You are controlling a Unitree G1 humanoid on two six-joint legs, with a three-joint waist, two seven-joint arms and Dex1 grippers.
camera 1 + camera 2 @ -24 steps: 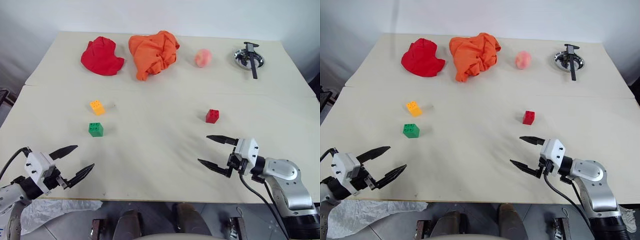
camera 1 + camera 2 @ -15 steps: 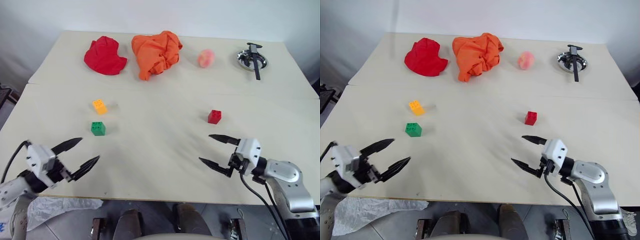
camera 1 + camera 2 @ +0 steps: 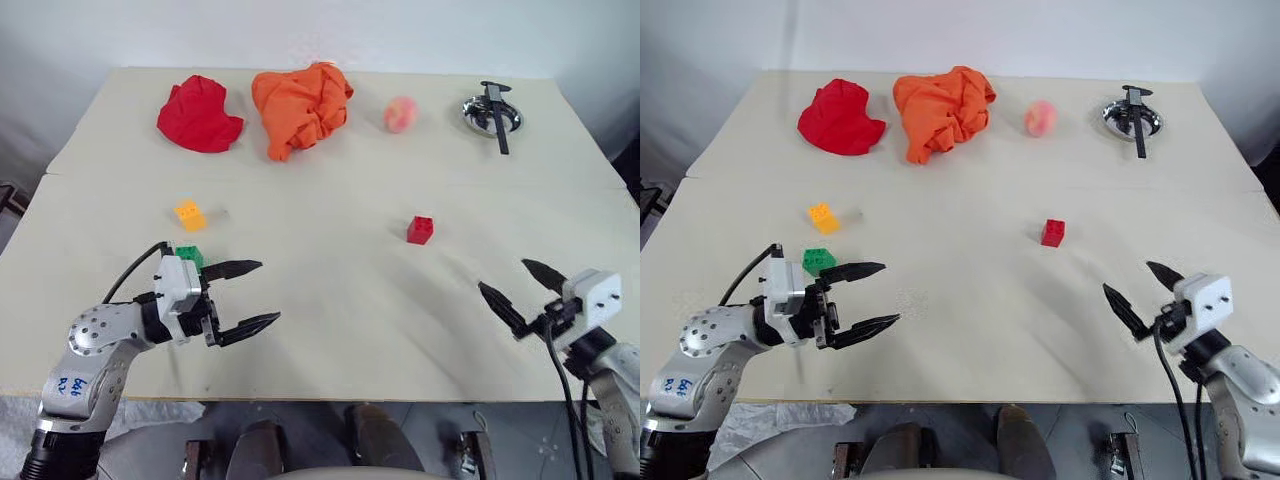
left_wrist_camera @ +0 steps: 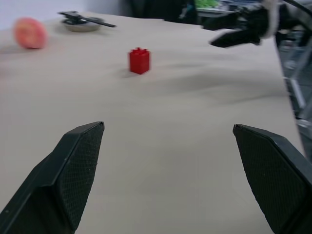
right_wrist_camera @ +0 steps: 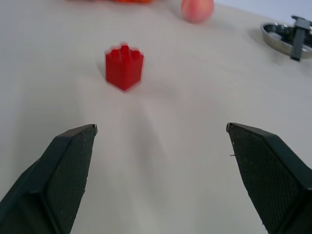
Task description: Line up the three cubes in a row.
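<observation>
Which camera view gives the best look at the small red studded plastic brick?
The right wrist view: the small red studded plastic brick sits large and unobstructed there, ahead of that gripper's fingers, studs visible. The left wrist view shows it smaller and farther off. Both eye views show it as a tiny block on the table.

Head pair high over the table (image 3: 330, 300); wrist cameras low, both facing the red cube (image 5: 124, 67).
</observation>
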